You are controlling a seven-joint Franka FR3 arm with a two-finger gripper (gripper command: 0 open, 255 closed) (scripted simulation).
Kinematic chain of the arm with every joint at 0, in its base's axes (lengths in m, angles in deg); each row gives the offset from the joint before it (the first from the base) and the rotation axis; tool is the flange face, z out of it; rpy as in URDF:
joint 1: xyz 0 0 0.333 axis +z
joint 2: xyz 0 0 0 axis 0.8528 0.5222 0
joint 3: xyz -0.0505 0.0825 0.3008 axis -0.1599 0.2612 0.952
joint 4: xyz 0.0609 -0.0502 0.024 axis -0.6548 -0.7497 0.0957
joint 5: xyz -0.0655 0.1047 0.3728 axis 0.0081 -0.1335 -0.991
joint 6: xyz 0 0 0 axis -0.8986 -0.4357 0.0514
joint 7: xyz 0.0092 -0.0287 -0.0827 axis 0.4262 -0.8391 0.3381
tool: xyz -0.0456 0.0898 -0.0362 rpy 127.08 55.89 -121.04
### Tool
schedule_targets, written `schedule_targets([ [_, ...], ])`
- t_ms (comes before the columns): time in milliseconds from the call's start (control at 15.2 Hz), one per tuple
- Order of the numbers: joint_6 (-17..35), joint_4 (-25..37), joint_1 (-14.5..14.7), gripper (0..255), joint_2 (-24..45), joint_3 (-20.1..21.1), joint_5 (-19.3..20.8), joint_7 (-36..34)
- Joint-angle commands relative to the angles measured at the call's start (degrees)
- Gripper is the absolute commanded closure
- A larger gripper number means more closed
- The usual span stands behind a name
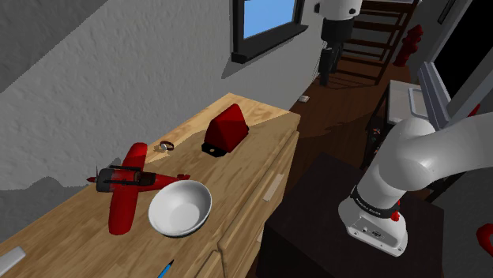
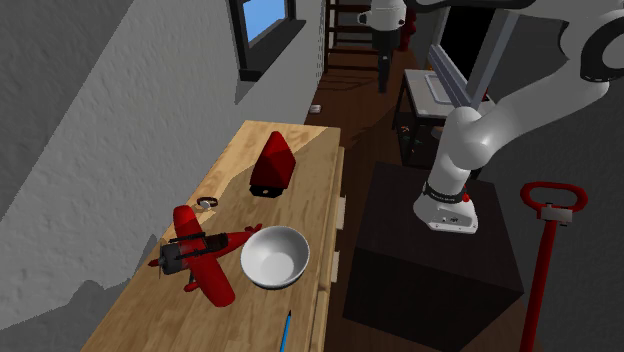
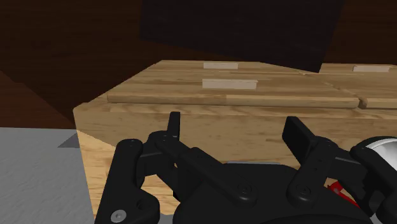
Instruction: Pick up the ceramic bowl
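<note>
A white bowl [image 1: 180,208] [image 2: 275,256] stands upright on the wooden dresser top [image 1: 261,126] [image 2: 310,190], near its front edge and just beside a red toy plane [image 1: 126,185] [image 2: 200,262]. My black gripper [image 1: 325,77] [image 2: 383,84] hangs high in the air beyond the dresser's far end, well away from the bowl and pointing down. In the wrist view the gripper [image 3: 235,130] is open, its fingers [image 3: 173,124] apart with nothing between them, over the dresser's end [image 3: 229,83].
A red wedge-shaped object [image 1: 227,126] [image 2: 273,162] sits toward the dresser's far end, and a small ring-like item [image 1: 166,146] [image 2: 207,202] lies near the wall. A blue pen [image 1: 164,270] [image 2: 286,330] lies at the near end. My dark stand [image 1: 316,213] [image 2: 430,250] adjoins the dresser front.
</note>
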Motion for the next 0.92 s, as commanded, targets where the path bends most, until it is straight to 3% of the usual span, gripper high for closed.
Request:
schedule_targets([
  [0, 0.0, 0.0, 0.0, 0, 0.0, 0.0, 0.0, 0.0],
  [858, 11.9, -3.4, 4.5, 0, 9.1, 16.7, -9.7, -18.9],
])
